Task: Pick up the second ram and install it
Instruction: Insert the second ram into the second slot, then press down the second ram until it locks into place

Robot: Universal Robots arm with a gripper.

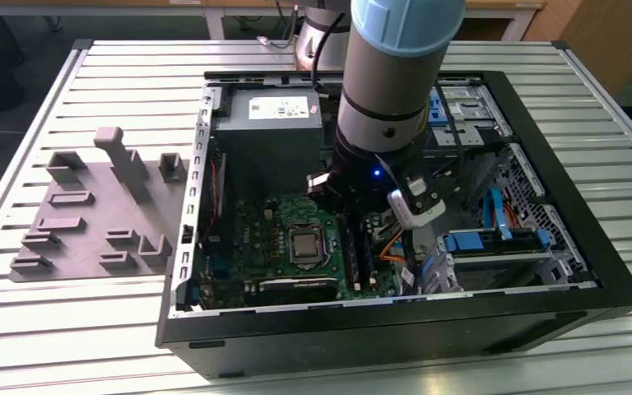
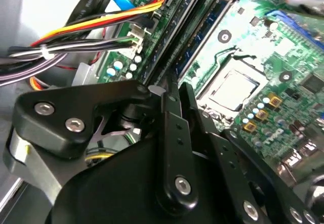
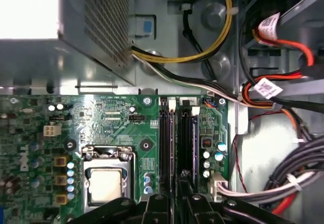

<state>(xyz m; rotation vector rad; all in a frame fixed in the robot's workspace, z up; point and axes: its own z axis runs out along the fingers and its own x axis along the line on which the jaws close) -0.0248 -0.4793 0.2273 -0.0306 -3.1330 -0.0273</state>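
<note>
The second ram stands on edge in a memory slot, at three o'clock of the processor socket. The end effector pinches its far end narrowly. Whether it is fully seated, I cannot tell; installation looks nearly done.

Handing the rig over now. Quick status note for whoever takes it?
Gripper: inside the open PC case, low over the RAM slots beside the CPU socket; nearly shut.
Second ram: can't tell whether it is held or already in a slot.
Done: arm is at the slots.
Left: seating unconfirmed.
</note>
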